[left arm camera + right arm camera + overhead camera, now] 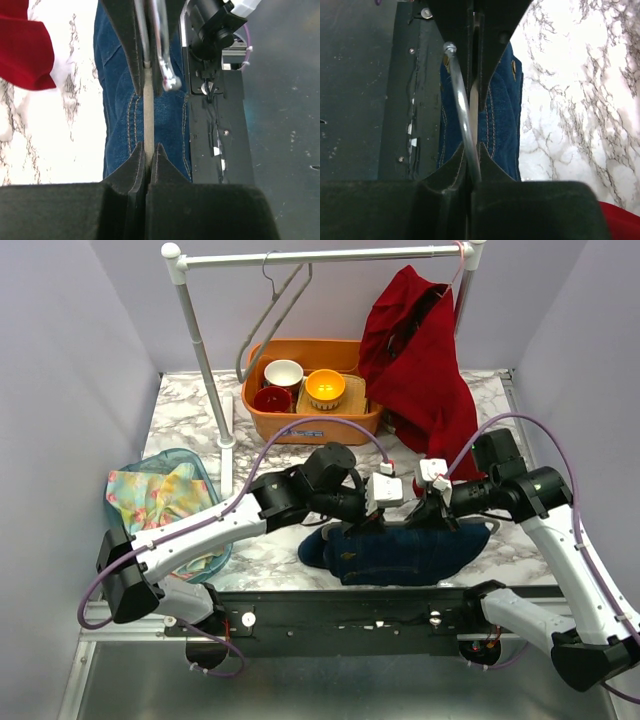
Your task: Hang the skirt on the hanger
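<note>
1. Denim skirt (400, 552) lies flat on your marble surface (185, 425), on the near side of the orange basket (312, 425).
2. Your left claw (145, 155) is pinched tight on the hanger (148, 110).
3. Your right claw (471, 152) is slightly open around that hanger.

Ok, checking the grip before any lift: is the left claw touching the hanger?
Touching. The left wrist view shows the left claw shut on the hanger, both fingers pressed against its thin bar, above the denim skirt.

Blue denim skirt (400, 552) beneath hanger (148, 115)
</note>
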Motion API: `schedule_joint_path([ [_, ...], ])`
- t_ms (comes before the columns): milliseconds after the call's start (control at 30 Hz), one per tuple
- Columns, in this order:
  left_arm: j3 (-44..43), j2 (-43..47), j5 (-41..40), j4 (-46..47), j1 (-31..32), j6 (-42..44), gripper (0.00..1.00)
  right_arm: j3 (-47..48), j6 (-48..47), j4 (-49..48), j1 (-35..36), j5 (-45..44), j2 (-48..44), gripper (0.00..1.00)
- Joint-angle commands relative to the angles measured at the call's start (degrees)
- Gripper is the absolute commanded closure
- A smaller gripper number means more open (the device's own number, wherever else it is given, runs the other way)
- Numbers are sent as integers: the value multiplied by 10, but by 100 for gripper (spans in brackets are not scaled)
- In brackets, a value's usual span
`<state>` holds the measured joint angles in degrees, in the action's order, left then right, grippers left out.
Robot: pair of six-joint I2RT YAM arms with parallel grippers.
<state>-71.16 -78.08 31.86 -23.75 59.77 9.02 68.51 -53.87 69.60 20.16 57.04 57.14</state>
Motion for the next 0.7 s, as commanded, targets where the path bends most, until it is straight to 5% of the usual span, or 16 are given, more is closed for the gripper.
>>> schedule_joint_path([
  [0,40,49,-44,30,3,-20,100,-14,-25,17,5,28,-12,72],
  [67,91,100,-62,56,-2,-24,100,-21,-44,36,5,26,-11,51],
  [167,157,172,-67,104,-9,-39,100,-30,-71,53,3,11,-6,39],
  [333,212,256,-86,114,-14,-48,100,-48,-94,58,4,-7,-5,36],
  [533,252,304,-101,129,-16,-60,100,-37,-116,86,4,2,25,44],
  [633,261,310,-113,133,-17,-64,100,-25,-115,99,4,26,31,60],
  [667,262,311,-116,135,-17,-66,100,-24,-113,98,4,26,31,77],
])
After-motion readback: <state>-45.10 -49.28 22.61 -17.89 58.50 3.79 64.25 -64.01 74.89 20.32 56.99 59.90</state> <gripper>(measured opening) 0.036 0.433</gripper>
